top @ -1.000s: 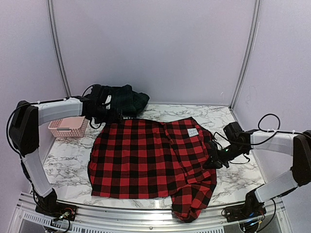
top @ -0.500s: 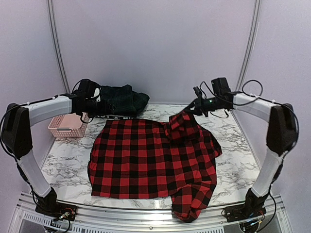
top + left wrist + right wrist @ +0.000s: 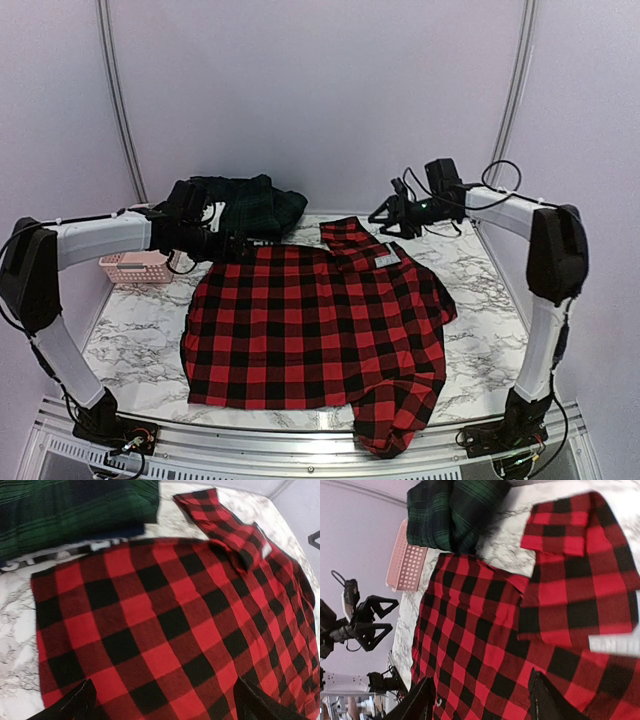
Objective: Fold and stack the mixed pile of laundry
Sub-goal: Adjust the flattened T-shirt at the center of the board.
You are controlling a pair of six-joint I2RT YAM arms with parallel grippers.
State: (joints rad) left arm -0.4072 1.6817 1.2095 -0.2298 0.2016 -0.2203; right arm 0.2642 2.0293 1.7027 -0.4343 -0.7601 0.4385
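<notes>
The red-and-black checked shirt (image 3: 310, 320) lies spread flat across the marble table. One sleeve (image 3: 345, 235) lies loose at the back, folded over the collar area. My right gripper (image 3: 385, 214) hovers open just right of that sleeve, holding nothing; in its wrist view its fingers (image 3: 547, 700) stand apart above the shirt (image 3: 485, 630). My left gripper (image 3: 233, 246) is open over the shirt's back left corner (image 3: 165, 610), jaws wide and empty. Behind it sit the dark green plaid piece (image 3: 255, 205) and a navy piece with a white lettered band (image 3: 75, 550).
A pink perforated basket (image 3: 135, 265) stands at the left edge, partly behind my left arm. The shirt's lower right part (image 3: 395, 420) hangs over the table's near edge. A white label (image 3: 388, 259) shows on the shirt near the sleeve.
My right gripper lifted the shirt's right sleeve from the right side, carried it to the back and opened; the sleeve now reaches past the shirt's back edge onto the table. My left gripper barely moved over the shirt's corner.
</notes>
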